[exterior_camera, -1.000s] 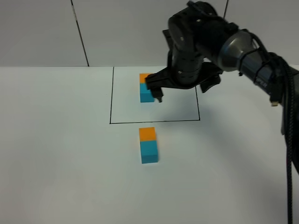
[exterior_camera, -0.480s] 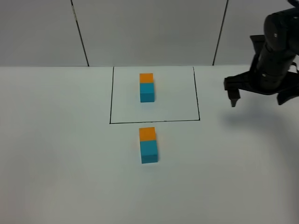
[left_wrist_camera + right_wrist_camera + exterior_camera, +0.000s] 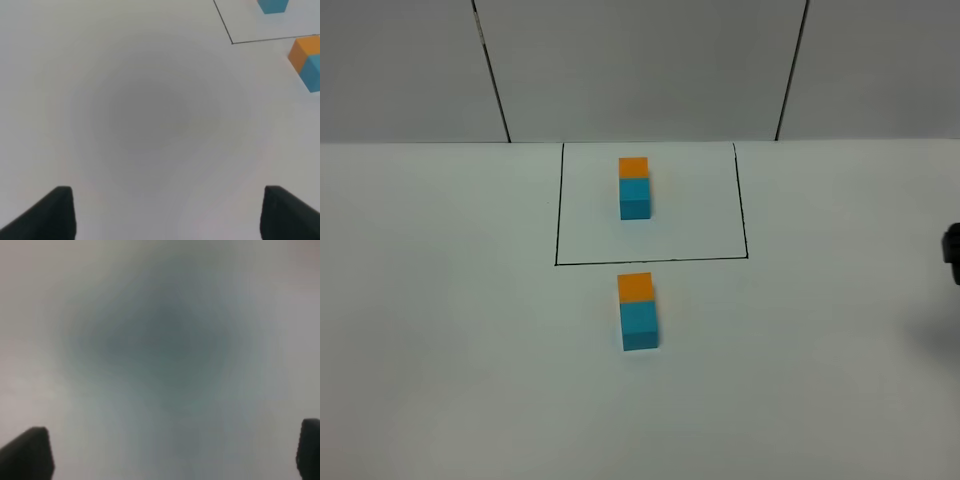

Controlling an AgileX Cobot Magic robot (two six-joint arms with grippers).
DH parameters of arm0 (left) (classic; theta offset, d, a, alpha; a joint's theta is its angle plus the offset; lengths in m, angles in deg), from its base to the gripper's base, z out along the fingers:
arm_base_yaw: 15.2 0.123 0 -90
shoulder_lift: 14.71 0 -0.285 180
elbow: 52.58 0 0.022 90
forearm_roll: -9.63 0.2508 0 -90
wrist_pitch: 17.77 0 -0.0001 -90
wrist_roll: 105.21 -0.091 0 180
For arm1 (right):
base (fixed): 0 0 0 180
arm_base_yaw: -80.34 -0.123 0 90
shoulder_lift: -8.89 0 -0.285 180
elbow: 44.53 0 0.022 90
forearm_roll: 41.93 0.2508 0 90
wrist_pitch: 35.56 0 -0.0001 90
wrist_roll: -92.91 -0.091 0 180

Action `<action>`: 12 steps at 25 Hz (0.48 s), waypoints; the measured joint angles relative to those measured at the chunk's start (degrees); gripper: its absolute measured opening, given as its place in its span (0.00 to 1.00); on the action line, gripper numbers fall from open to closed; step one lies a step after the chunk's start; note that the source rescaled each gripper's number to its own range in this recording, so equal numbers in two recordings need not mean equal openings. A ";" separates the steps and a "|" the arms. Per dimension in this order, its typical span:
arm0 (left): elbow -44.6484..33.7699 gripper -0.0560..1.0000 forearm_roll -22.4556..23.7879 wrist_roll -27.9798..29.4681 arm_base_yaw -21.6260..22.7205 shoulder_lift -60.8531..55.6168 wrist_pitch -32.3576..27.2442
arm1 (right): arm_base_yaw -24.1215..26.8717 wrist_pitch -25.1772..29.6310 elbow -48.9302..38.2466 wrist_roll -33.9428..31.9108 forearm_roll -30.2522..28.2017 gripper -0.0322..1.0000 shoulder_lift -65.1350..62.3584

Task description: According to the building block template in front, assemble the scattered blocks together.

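The building block template, an orange cube (image 3: 633, 167) joined to a teal cube (image 3: 635, 197), sits inside the black-lined frame (image 3: 650, 261). Just in front of the frame the scattered blocks lie touching in a row, orange (image 3: 636, 287) behind teal (image 3: 639, 325). The left wrist view shows my left gripper (image 3: 167, 215) open over bare table. The orange block (image 3: 305, 51) and teal block (image 3: 313, 73) are far off to one side of it. My right gripper (image 3: 167, 452) is open over blurred bare table.
The blocks rest on a white table (image 3: 450, 330) that runs to a panelled grey wall (image 3: 640, 70) at the back. Only a dark sliver of the right arm (image 3: 952, 255) shows at the right edge.
The right arm has swung from above the template away to the right, nearly out of the exterior view. The blocks have not moved.
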 joint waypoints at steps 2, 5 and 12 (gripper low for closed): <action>0.00 0.69 0.00 0.00 0.00 0.00 0.00 | 0.00 3.57 -1.97 -0.67 -1.18 1.00 -5.26; 0.00 0.68 0.00 0.00 0.00 0.00 0.00 | 0.00 6.38 -5.08 -0.74 -0.55 1.00 -13.53; 0.00 0.68 0.00 -0.06 0.00 0.00 0.00 | 0.00 6.94 -14.58 4.88 4.97 0.98 -33.35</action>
